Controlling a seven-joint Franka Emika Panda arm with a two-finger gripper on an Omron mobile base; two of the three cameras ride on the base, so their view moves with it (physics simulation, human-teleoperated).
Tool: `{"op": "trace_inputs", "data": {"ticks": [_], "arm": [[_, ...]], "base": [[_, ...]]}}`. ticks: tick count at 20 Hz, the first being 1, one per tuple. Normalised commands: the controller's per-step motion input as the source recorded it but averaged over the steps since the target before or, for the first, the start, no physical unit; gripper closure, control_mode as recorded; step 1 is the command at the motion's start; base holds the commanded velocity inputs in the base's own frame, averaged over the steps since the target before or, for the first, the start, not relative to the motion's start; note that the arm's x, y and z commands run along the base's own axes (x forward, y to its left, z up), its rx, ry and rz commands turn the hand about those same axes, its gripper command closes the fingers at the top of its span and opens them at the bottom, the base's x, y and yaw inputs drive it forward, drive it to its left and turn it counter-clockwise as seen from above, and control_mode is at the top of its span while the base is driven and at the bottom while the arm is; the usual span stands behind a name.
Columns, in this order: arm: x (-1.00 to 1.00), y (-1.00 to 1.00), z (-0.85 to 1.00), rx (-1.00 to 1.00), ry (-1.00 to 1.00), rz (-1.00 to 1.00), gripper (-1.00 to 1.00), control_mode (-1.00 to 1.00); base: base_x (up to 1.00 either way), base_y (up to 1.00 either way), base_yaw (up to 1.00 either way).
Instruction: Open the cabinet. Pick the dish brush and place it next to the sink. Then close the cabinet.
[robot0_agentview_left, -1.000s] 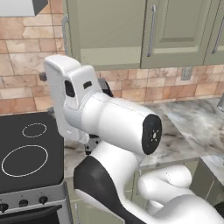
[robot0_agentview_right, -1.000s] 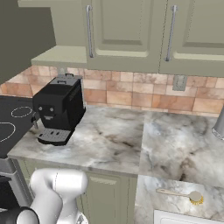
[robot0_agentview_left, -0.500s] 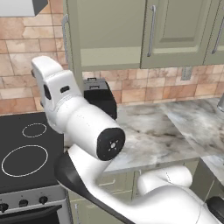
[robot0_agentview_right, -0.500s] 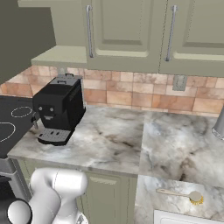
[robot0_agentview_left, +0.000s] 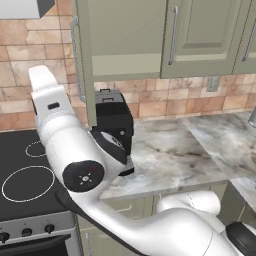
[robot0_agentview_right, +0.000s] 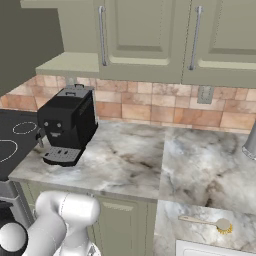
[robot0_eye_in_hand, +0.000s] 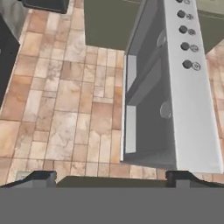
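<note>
One sage-green panelled wall cabinet (robot0_agentview_right: 150, 40) door open; my arm swung toward 9 o'clock since a second ago, claw (robot0_eye_in_hand: 109, 179) released, empty; opening done.

Marble counter (robot0_agentview_right: 130, 165) with coffee machine (robot0_agentview_right: 65, 131), brush (robot0_agentview_right: 206, 223)

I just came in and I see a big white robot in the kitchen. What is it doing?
The robot's white arm is bent low in front of the stove. Its gripper is open and holding nothing, pointing at the tiled wall above the stove. One door of the green cabinet stands open. A dish brush already lies on the marble counter, beside the black coffee machine's stretch of worktop.
</note>
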Motion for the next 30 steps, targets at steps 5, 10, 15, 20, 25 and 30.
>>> {"op": "trace_inputs", "data": {"ticks": [5,10,15,20,25,30], "arm": [[0.07,-0.1,0.0,0.01,0.0,-0.19,-1.0,-1.0],[0.09,-0.15,0.0,0.0,0.0,-0.17,-1.0,-1.0],[0.16,-0.2,0.0,0.0,0.0,-0.15,-1.0,-1.0],[0.23,-0.16,0.0,0.0,0.0,-0.12,-1.0,-1.0],[0.18,-0.17,-0.03,0.0,0.0,-0.1,-1.0,-1.0],[0.21,-0.12,-0.02,0.0,0.0,-0.11,-1.0,-1.0]], "base": [[0.0,0.0,0.0],[0.0,0.0,0.0],[0.0,0.0,0.0],[0.0,0.0,0.0],[0.0,0.0,0.0],[0.0,0.0,0.0]]}}
